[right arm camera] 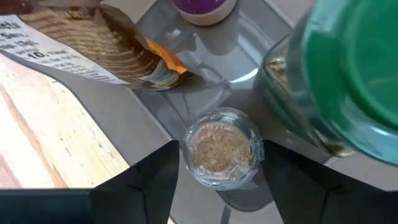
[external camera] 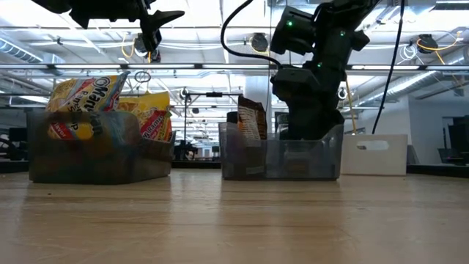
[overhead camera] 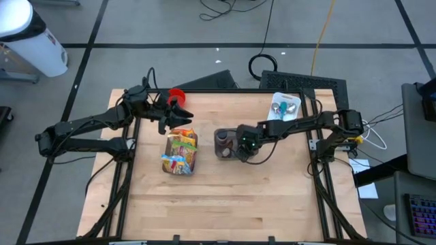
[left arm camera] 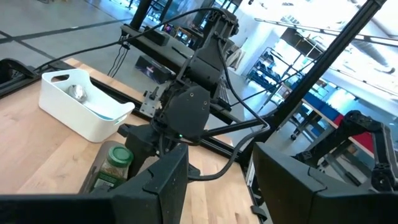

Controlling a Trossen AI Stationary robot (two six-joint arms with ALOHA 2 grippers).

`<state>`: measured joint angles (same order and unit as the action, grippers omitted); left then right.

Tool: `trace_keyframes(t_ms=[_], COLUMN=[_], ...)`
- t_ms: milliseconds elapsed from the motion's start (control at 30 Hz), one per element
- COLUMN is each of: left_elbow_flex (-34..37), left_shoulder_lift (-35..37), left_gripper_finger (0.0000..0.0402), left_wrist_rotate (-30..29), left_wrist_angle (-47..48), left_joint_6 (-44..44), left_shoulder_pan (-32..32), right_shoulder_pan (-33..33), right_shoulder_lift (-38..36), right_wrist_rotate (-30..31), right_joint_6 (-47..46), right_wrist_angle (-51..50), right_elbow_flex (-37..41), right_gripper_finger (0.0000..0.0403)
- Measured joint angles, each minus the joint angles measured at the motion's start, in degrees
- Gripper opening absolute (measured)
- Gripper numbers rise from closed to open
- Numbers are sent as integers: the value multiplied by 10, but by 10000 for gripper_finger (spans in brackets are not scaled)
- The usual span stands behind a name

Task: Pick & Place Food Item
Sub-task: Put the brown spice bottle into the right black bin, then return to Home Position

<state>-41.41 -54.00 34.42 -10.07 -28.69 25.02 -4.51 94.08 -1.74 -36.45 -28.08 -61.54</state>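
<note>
A: Grey plastic bin (overhead camera: 225, 144), mid-table: contents?

B: One small clear jar (right arm camera: 219, 152) of pale powder, one green-lidded jar (right arm camera: 348, 81), one brown packet (right arm camera: 93, 43), one purple-topped item (right arm camera: 199, 6). Right gripper (right arm camera: 217, 180) is lowered into the bin, fingers spread either side of the small jar, not yet closed on it.

A: Second bin?

B: Bin (external camera: 95, 150) left of the first, filled with yellow snack bags (overhead camera: 180, 152). Left gripper (overhead camera: 178, 112) hangs above its far edge, fingers apart, holding nothing.

A: Progress entry?

B: Judged early. Pick appears about to happen; nothing is lifted. Grasp, lift, carry and placement all remain. Destination cannot be told; a white tray (overhead camera: 284, 107) at the table's far right corner holds something silvery and may be it.

A: Surface?

B: Light wood table (overhead camera: 225, 197), black frame, bare along the near side. Red item (overhead camera: 176, 94) at the far edge behind the left gripper, unidentified.

A: Room?

B: Grey floor with dark lines, cables (overhead camera: 266, 64) looped behind the table. White cylinder (overhead camera: 27, 37) at far left. Open workshop beyond, bright ceiling lights, more frames and benches.
</note>
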Motion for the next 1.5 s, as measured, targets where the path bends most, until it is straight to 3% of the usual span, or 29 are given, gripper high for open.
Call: trace_keyframes(t_ms=[333,633,767,867,1000,1100,1333,1500], left_elbow_flex=[-6,-51,-52,-51,-23,9,120,181], left_shoulder_lift=[5,46,105,160,232,278,377,444], left_gripper_finger=[186,186,186,186,186,186,186,186], left_wrist_rotate=[2,67,67,65,60,54,10,-10], left_wrist_angle=[-5,41,57,100,135,128,77,25], left_joint_6=[14,14,11,17,6,-22,-78,-112], left_shoulder_pan=[4,60,107,150,198,216,220,220], right_shoulder_pan=[-29,-34,-34,-33,-22,-14,-10,-10], right_shoulder_lift=[-33,-120,-182,-243,-319,-373,-496,-592], right_wrist_rotate=[-32,-26,18,89,188,225,227,241], right_joint_6=[26,44,46,65,98,132,148,133], right_wrist_angle=[-3,-37,-41,-33,-21,47,216,284], right_elbow_flex=[-14,-24,-24,-24,-22,0,121,201], right_gripper_finger=[215,197,184,167,133,100,13,7])
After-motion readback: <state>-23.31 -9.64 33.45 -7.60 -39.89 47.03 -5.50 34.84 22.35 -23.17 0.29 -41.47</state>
